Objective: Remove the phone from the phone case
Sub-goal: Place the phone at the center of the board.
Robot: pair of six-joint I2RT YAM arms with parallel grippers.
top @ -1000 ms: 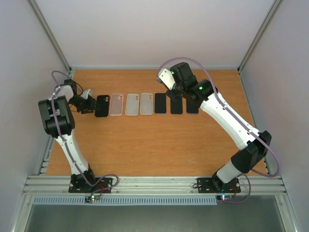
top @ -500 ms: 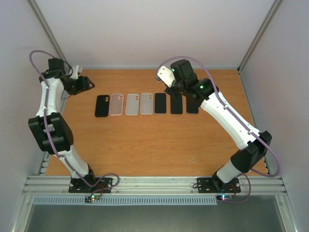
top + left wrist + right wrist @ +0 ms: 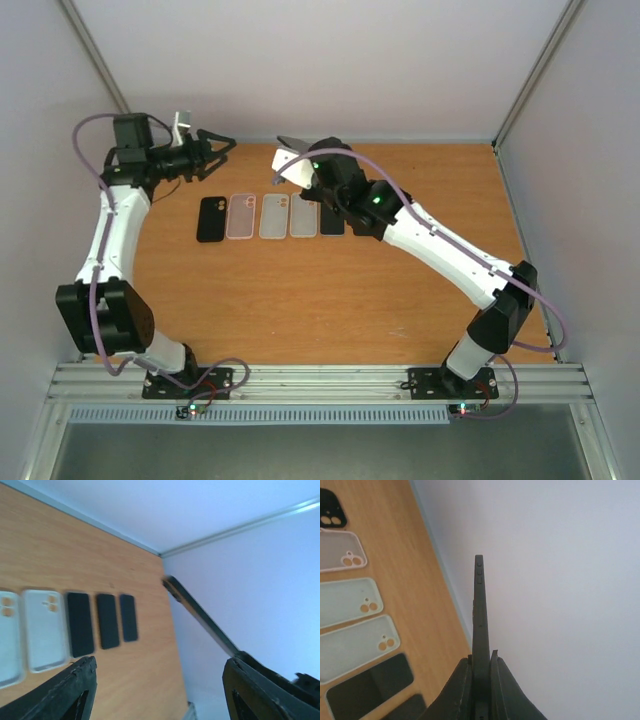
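One black phone case [image 3: 211, 219] was released by the lifted, spread left gripper [image 3: 159, 667], the dark phone [image 3: 479, 610] seemingly freed, clenched in the right gripper [image 3: 480, 659].

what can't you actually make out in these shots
Top view: the right arm covers the row's right end beyond the black phone.
Right wrist view: the held phone is edge-on in the shut right hand; case on or off cannot be told.
Left wrist view: the clear case is cut by the left edge.
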